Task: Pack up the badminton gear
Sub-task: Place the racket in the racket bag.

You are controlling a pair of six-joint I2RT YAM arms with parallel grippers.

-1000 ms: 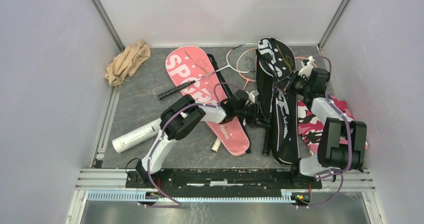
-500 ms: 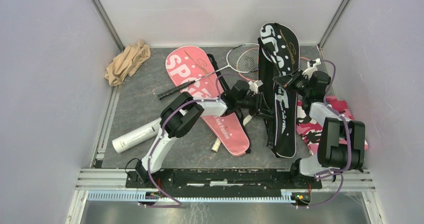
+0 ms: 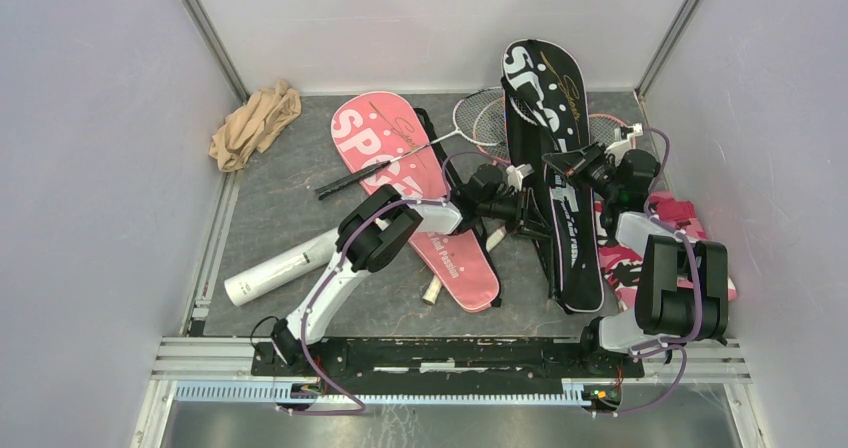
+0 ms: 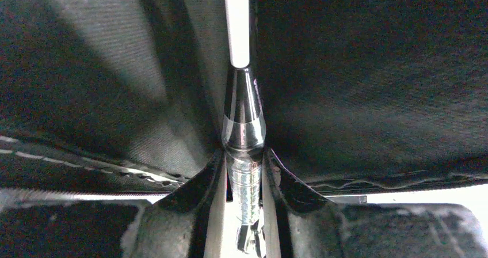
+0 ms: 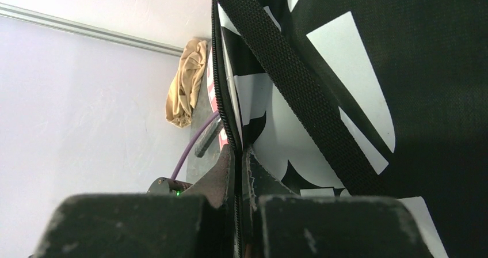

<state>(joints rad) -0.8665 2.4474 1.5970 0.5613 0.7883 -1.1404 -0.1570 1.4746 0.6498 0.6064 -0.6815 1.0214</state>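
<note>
Black SPORT bag [image 3: 548,98] runs from top centre to lower right in the overhead view, with the left gripper [image 3: 528,216] and right gripper [image 3: 568,164] at its edges. In the left wrist view, the fingers clamp a racket [image 4: 244,131] at its handle cone. In the right wrist view, the jaws pinch the bag's zippered edge.

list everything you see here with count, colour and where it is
beige cloth: 1, beige, far left corner
pink bag: 1, pink, centre, lying flat
black bag: 1, black, white lettering, right of centre
rackets: at least 2 heads, pale and pink frames, far side between bags
white tube: 1, white, near left
camouflage cloth: 1, pink, right side
left gripper: black, shut on racket handle
right gripper: black, shut on black bag's edge
</note>
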